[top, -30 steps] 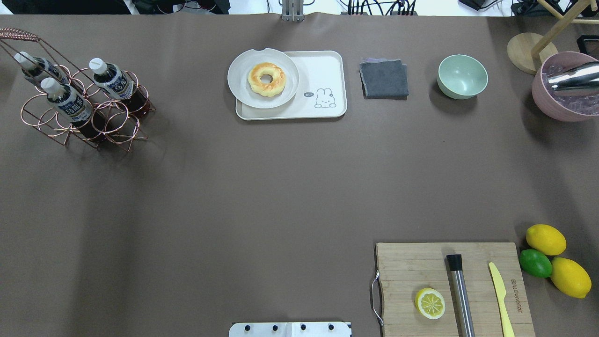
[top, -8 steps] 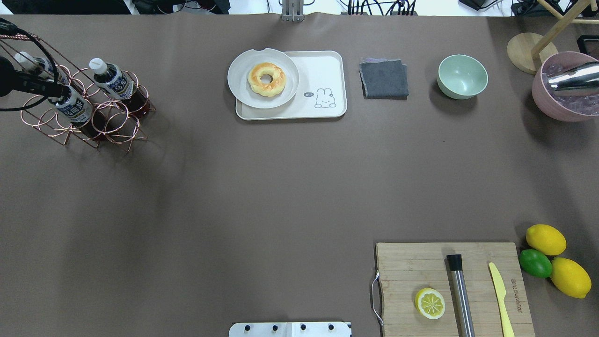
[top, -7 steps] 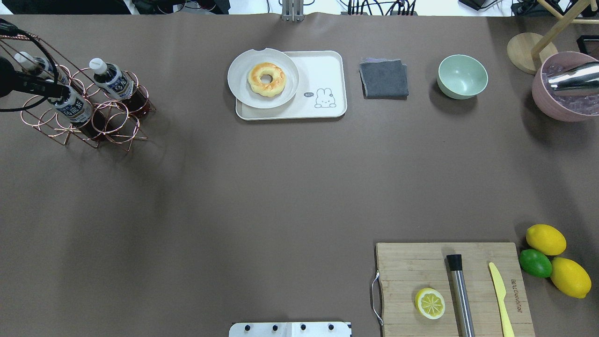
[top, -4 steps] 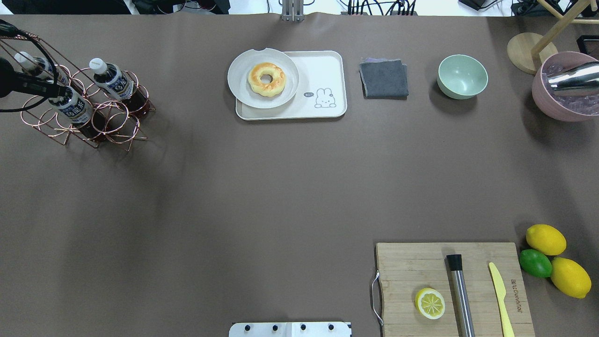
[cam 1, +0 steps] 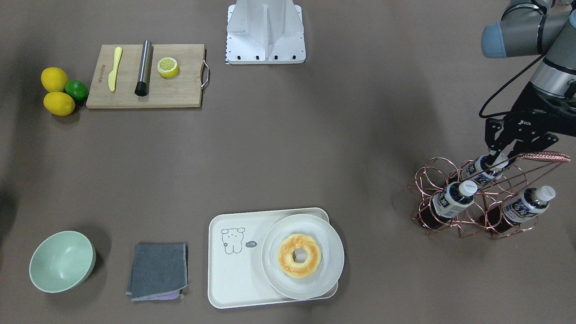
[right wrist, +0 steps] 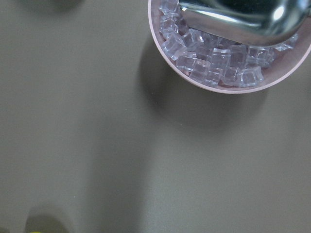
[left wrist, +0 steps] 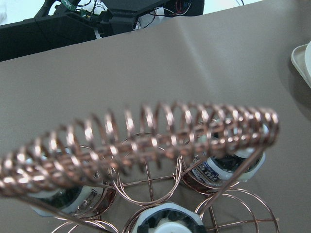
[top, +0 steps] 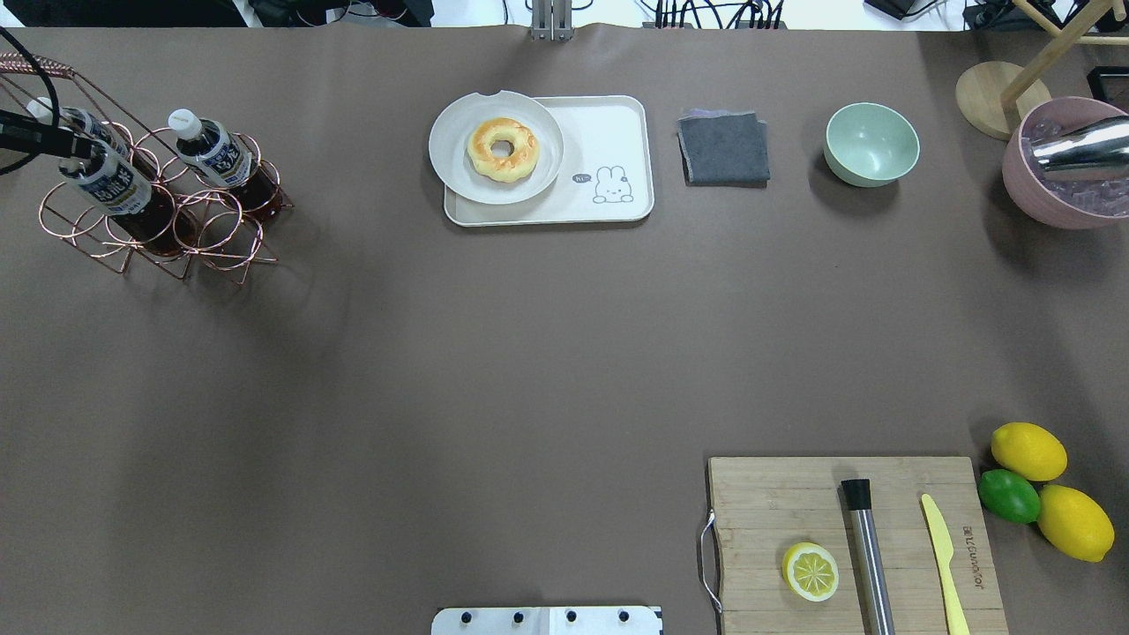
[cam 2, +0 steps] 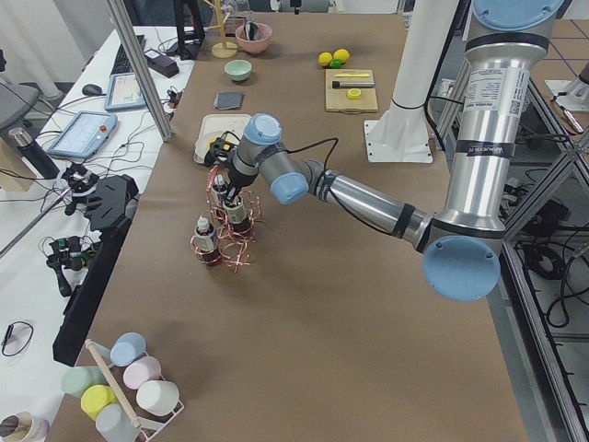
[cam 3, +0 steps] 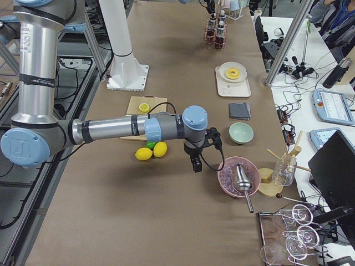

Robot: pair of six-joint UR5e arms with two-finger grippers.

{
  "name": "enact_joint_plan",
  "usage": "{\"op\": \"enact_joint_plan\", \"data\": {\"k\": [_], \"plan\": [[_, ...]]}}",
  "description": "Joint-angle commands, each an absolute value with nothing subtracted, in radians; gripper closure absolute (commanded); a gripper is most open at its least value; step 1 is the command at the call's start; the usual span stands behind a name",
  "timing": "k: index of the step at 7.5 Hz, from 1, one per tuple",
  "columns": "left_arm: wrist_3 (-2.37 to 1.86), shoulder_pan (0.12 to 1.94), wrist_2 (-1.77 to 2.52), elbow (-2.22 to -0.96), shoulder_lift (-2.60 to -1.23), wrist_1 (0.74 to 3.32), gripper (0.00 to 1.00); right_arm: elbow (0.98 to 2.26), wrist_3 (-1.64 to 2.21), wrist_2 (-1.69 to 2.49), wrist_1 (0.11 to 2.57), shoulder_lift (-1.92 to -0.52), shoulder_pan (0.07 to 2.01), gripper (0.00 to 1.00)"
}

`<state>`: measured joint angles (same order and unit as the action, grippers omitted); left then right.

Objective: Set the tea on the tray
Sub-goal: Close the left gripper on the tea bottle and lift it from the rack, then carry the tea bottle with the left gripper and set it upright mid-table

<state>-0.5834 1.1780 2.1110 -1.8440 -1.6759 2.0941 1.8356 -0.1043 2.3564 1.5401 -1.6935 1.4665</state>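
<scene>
- Tea (cam 1: 477, 172): right side of front-facing view, within rings of copper wire rack (cam 1: 540, 156); uppermost of three bottles there.
- Left gripper (cam 1: 498, 158): fingers narrow, clamped on tea's cap.
- Tray (cam 1: 234, 279): lower centre, well apart from rack; plate (cam 1: 330, 252) with doughnut (cam 1: 299, 255) on its right half.
- Right gripper (cam 3: 196, 168): near pink bowl (cam 3: 223, 183); fingers wide open.

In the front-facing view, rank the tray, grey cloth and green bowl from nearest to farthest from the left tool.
From the left tool, at the cap of the tea:
1. Tray, bottom middle of the view.
2. Grey cloth, just left of the tray.
3. Green bowl, bottom-left corner.
</scene>
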Motion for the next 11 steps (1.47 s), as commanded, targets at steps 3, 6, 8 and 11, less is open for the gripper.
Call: {"op": "enact_joint_plan", "data": {"k": [3, 6, 8, 11], "plan": [[-0.500, 1.282, 2.189, -2.179, -1.718, 1.609, 1.00, 1.836, -0.104, 2.350, 1.540, -1.687, 1.463, 0.00], [-0.802, 1.058, 2.099, -2.299, -1.849, 1.473, 1.00, 1.838, -0.103, 2.358, 1.540, -1.687, 1.463, 0.00], [-1.054, 0.736, 1.809, -2.283, -2.066, 1.279, 1.00, 1.838, -0.101, 2.361, 1.540, -1.683, 1.463, 0.00], [-1.322, 0.490, 1.629, -2.058, -2.423, 1.118, 1.00, 1.836, -0.101, 2.358, 1.540, -1.677, 1.462, 0.00]]}}
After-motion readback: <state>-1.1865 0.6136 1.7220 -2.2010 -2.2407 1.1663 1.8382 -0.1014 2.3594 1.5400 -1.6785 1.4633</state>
